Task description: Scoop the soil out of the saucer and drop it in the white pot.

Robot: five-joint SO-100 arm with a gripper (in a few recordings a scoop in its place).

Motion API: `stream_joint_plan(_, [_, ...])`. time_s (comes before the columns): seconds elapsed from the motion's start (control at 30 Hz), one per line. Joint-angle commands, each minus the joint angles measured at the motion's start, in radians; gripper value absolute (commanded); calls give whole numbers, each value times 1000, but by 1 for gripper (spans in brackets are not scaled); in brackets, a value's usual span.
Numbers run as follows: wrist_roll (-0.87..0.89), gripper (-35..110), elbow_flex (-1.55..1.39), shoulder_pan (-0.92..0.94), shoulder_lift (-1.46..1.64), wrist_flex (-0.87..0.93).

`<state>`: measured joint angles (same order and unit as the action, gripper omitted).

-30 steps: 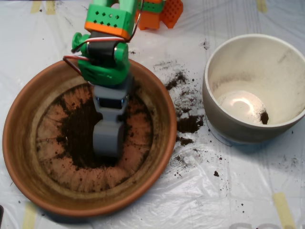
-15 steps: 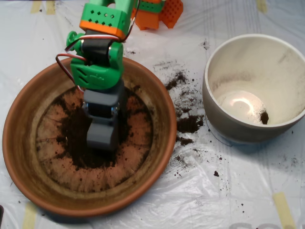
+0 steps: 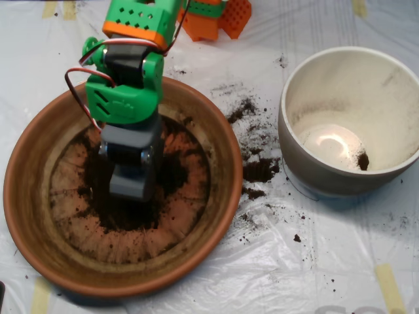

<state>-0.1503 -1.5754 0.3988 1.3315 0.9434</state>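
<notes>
Overhead camera, looking straight down, close

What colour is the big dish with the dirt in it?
Terracotta orange saucer, seen best in the overhead view.

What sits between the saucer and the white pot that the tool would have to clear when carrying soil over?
No object stands between them. Between the saucer and the white pot lies plastic sheeting with spilled soil crumbs. The tool sits over the soil in the saucer; it need only clear the two rims.
</notes>
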Motion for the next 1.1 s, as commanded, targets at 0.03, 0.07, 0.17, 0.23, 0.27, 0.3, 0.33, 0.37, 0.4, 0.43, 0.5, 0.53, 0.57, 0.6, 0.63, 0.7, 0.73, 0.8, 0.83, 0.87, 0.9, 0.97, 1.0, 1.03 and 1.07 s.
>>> stream_joint_plan(0.03, [-12, -1, 155, -2, 72, 64])
stream_joint_plan(0.07, [-9, -1, 160, -3, 95, 75])
stream_joint_plan(0.17, [-14, -1, 195, -26, 153, 146])
stream_joint_plan(0.23, [-28, -1, 199, -54, 206, 187])
stream_joint_plan(0.27, [-32, -1, 202, -69, 230, 206])
stream_joint_plan(0.3, [-35, -1, 209, -84, 255, 229])
stream_joint_plan(0.33, [-38, -1, 221, -98, 276, 255])
stream_joint_plan(0.37, [-40, -1, 233, -114, 295, 278])
stream_joint_plan(0.4, [-40, -1, 245, -129, 311, 299])
stream_joint_plan(0.43, [-40, -1, 261, -144, 325, 325])
stream_joint_plan(0.5, [-41, -1, 275, -178, 359, 356])
stream_joint_plan(0.53, [-41, -1, 279, -195, 376, 368])
stream_joint_plan(0.57, [-41, -1, 290, -213, 390, 385])
stream_joint_plan(0.6, [-40, -1, 299, -232, 400, 400])
stream_joint_plan(0.63, [-38, -1, 307, -252, 411, 411])
stream_joint_plan(0.7, [-41, -1, 318, -296, 431, 431])
stream_joint_plan(0.73, [-43, -1, 327, -319, 437, 442])
stream_joint_plan(0.8, [-54, -1, 347, -368, 448, 465])
stream_joint_plan(0.83, [-57, -1, 356, -394, 457, 472])
stream_joint_plan(0.87, [-63, -1, 368, -420, 463, 482])
stream_joint_plan(0.9, [-72, -1, 377, -448, 466, 489])
stream_joint_plan(0.97, [-81, -1, 414, -502, 462, 512])
stream_joint_plan(1.0, [-84, -1, 436, -528, 453, 525])
stream_joint_plan(1.03, [-87, -1, 457, -557, 443, 537])
stream_joint_plan(1.07, [-91, -1, 479, -586, 430, 546])
